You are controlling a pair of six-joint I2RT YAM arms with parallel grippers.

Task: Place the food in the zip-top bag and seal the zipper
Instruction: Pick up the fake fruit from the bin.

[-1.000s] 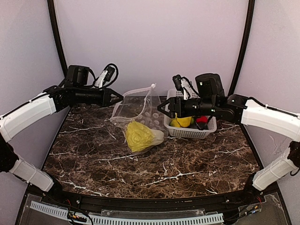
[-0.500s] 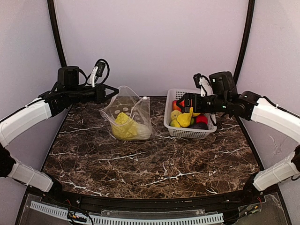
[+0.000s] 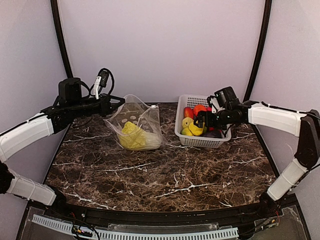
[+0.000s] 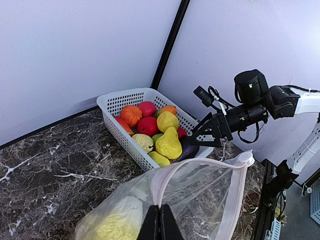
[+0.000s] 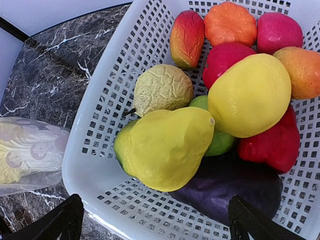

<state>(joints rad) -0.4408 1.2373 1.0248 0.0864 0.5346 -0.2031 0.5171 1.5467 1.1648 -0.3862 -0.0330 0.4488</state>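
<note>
one cabbage point(image 3: 133, 138) is lying in the zip-top bag point(image 3: 145, 117) on the bench point(image 3: 165, 175), beside the basket point(image 5: 102, 95). left gripper point(image 4: 160, 222) is pinching its zipper point(image 4: 197, 166); right gripper point(image 3: 199, 120) is hanging spread over the yellow pear point(image 5: 165, 147), best gripped across its broad belly.

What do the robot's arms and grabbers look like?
The left arm and right arm have white shells with black joints and wrists. Black cables loop above each wrist. The left end effector and right end effector are black, with slim fingers.
</note>
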